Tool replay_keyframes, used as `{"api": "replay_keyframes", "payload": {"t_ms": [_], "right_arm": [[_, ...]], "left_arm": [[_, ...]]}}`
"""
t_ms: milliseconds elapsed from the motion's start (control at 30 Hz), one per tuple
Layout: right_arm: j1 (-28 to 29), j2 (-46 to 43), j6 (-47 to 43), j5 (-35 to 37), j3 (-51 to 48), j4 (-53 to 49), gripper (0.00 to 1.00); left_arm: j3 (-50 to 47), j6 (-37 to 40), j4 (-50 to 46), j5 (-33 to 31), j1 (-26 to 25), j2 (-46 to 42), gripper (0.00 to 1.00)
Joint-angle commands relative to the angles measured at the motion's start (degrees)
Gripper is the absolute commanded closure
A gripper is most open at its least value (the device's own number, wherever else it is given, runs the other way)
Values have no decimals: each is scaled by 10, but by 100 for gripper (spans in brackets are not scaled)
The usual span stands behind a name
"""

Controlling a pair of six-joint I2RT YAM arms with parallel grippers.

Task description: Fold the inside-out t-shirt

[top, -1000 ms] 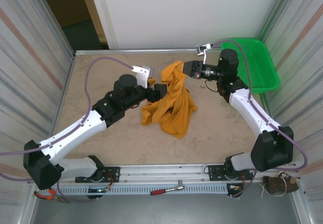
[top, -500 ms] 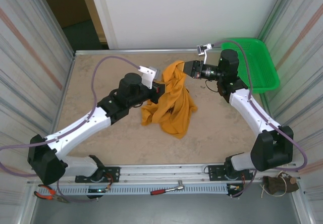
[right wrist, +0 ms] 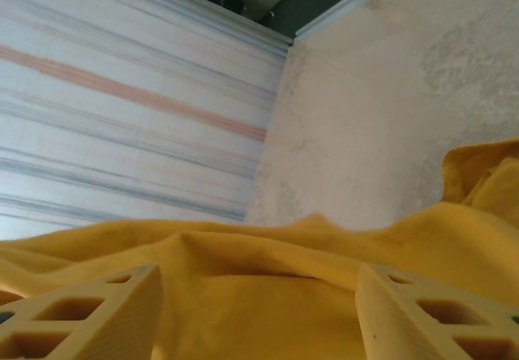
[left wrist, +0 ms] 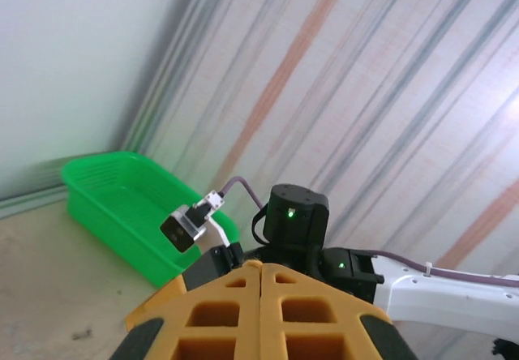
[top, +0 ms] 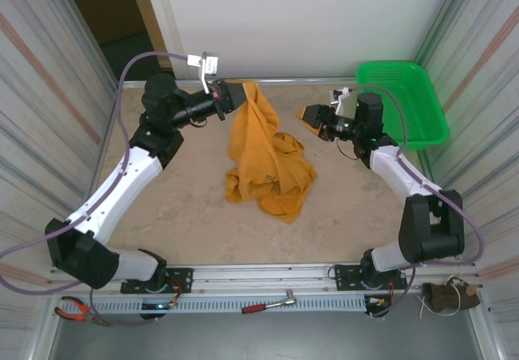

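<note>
The inside-out t-shirt (top: 263, 157), orange-yellow, hangs as a long drape from my left gripper (top: 241, 95), which is raised near the back wall and shut on the shirt's upper edge. The lower half of the shirt lies bunched on the table. In the left wrist view my left gripper (left wrist: 259, 267) has its jaws pressed together. My right gripper (top: 308, 117) stands open to the right of the shirt, apart from it. In the right wrist view the right gripper (right wrist: 258, 283) has wide-spread fingers (right wrist: 89, 311), and the t-shirt (right wrist: 268, 295) spreads just beyond them.
A green plastic basket (top: 409, 100) sits empty at the back right corner, behind the right arm, and the same basket (left wrist: 105, 198) appears in the left wrist view. Striped walls close both sides. A red-handled ratchet (top: 272, 303) lies on the front rail.
My left gripper shut on the shirt, then rose and swung toward the back left, drawing it up. My right gripper opened, let go of the shirt and drew back to the right.
</note>
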Motion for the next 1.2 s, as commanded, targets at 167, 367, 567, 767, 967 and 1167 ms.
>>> {"api": "replay_keyframes", "payload": {"t_ms": [167, 367, 567, 767, 967, 1167], "right_arm": [[60, -90, -143, 58, 111, -176, 37], [127, -69, -194, 119, 176, -219, 35], [171, -12, -219, 148, 215, -230, 27], [154, 21, -222, 124, 213, -226, 96], [125, -52, -219, 6, 183, -217, 100], [113, -103, -105, -163, 112, -19, 100]], "left_arm": [[-2, -70, 100, 107, 5, 17, 100], [5, -75, 92, 116, 5, 17, 100], [4, -87, 101, 116, 4, 18, 100], [-9, -80, 73, 93, 12, 9, 100], [-57, -37, -54, -21, 73, 0, 100], [-74, -30, -50, -41, 88, 47, 100]]}}
